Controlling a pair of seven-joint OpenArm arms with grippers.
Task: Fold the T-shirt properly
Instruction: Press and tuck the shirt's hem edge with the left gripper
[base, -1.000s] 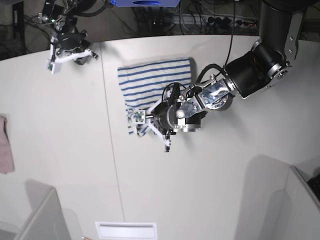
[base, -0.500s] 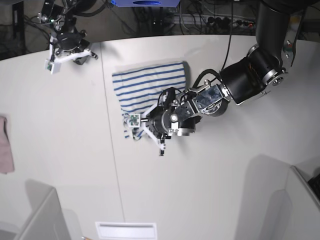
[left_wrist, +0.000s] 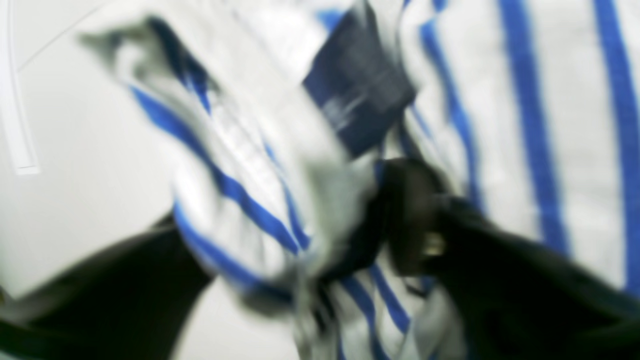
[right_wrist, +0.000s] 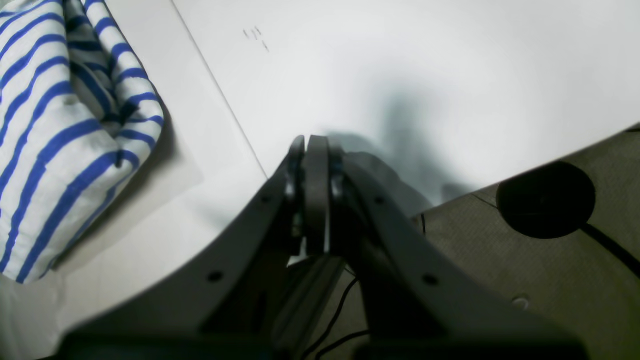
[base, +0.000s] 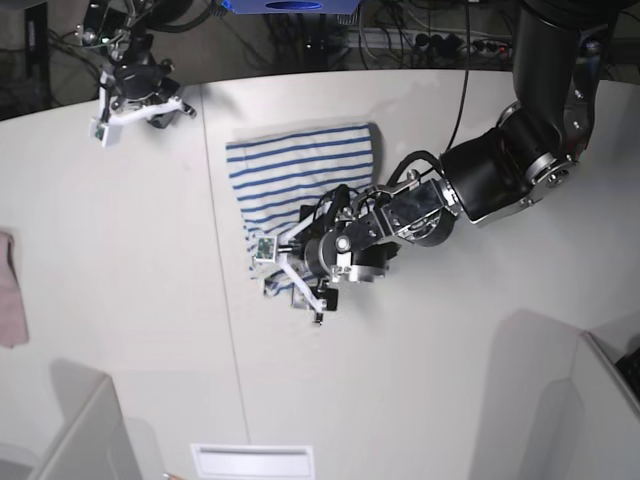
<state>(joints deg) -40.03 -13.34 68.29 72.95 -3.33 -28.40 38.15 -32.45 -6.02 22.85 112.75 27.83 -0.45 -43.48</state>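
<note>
T-shirt (base: 300, 178) lying folded mid-table, loose corner bunching between left gripper (base: 290, 280) jaws, grip unclear through blur; risking dragging fold open; right gripper (right_wrist: 310, 150) pinched empty, well apart

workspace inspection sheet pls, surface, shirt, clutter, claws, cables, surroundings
surface: white table, thin seam line running down its left part
job's things: striped T-shirt folded into a bundle, front end bunched at the left claw
clutter: pink cloth at the table's left edge
claws: left claw at the shirt's bunched end, wrist view too blurred to judge grip; right claw shut, empty, at the far table edge
cables: black cables behind the table
surroundings: grey panels at the near corners
</note>
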